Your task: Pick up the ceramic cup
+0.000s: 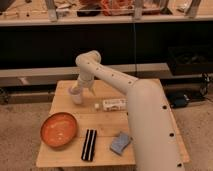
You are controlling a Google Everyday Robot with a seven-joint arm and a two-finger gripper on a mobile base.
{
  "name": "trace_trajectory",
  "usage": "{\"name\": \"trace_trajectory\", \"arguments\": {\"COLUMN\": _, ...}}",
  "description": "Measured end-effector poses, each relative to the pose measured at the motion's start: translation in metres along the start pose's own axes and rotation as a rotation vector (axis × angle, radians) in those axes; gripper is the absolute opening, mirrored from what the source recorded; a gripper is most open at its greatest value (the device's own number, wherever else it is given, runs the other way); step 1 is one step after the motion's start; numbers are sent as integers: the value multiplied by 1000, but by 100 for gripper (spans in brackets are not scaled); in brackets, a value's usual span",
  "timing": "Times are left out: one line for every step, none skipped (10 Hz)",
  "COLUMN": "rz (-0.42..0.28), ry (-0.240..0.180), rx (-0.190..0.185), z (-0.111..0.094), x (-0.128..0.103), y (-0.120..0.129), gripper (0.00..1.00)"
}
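The ceramic cup point(76, 97) is a small off-white cylinder standing near the back left of the wooden table point(107, 120). My gripper point(80, 90) comes down from the white arm directly over it, touching or just above its rim. The gripper's body hides part of the cup's top.
A wide orange bowl point(59, 129) sits front left. A white-capped bottle lies on its side right of the cup. A black ribbed block point(89, 144) and a grey-blue sponge point(120, 142) lie near the front edge. Shelving runs behind the table.
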Motion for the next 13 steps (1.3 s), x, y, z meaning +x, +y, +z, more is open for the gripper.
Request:
{"name": "trace_trajectory", "arguments": {"rz": -1, "ry": 0, "rx": 0, "z": -1, "x": 1, "y": 0, "gripper": 80}}
{"name": "trace_trajectory", "arguments": {"rz": -3, "ry": -3, "rx": -2, "z": -2, "x": 1, "y": 1, "gripper": 80}}
{"name": "trace_trajectory", "arguments": {"rz": -7, "ry": -6, "rx": -3, "z": -2, "x": 1, "y": 1, "gripper": 80}}
{"name": "trace_trajectory", "arguments": {"rz": -10, "ry": -8, "rx": -4, "z": -3, "x": 1, "y": 0, "gripper": 80}}
{"name": "trace_trajectory", "arguments": {"rz": -13, "ry": -11, "rx": -5, "z": -3, "x": 1, "y": -1, "gripper": 80}}
{"name": "trace_trajectory", "arguments": {"rz": -16, "ry": -14, "rx": -5, "z": -3, "x": 1, "y": -1, "gripper": 80}}
{"name": "trace_trajectory", "arguments": {"rz": -18, "ry": -15, "rx": -8, "z": -5, "x": 1, "y": -1, "gripper": 80}}
{"name": "trace_trajectory", "arguments": {"rz": -18, "ry": -16, "rx": -9, "z": -6, "x": 2, "y": 0, "gripper": 80}}
{"name": "trace_trajectory", "arguments": {"rz": -20, "ry": -20, "rx": -11, "z": -7, "x": 2, "y": 0, "gripper": 80}}
{"name": "trace_trajectory", "arguments": {"rz": -22, "ry": -23, "rx": -12, "z": -7, "x": 2, "y": -1, "gripper": 80}}
{"name": "trace_trajectory", "arguments": {"rz": -25, "ry": -25, "rx": -13, "z": -8, "x": 3, "y": -2, "gripper": 80}}
{"name": "trace_trajectory", "arguments": {"rz": -28, "ry": -27, "rx": -14, "z": -8, "x": 3, "y": -3, "gripper": 80}}
{"name": "trace_trajectory", "arguments": {"rz": -28, "ry": -28, "rx": -16, "z": -9, "x": 3, "y": -3, "gripper": 80}}
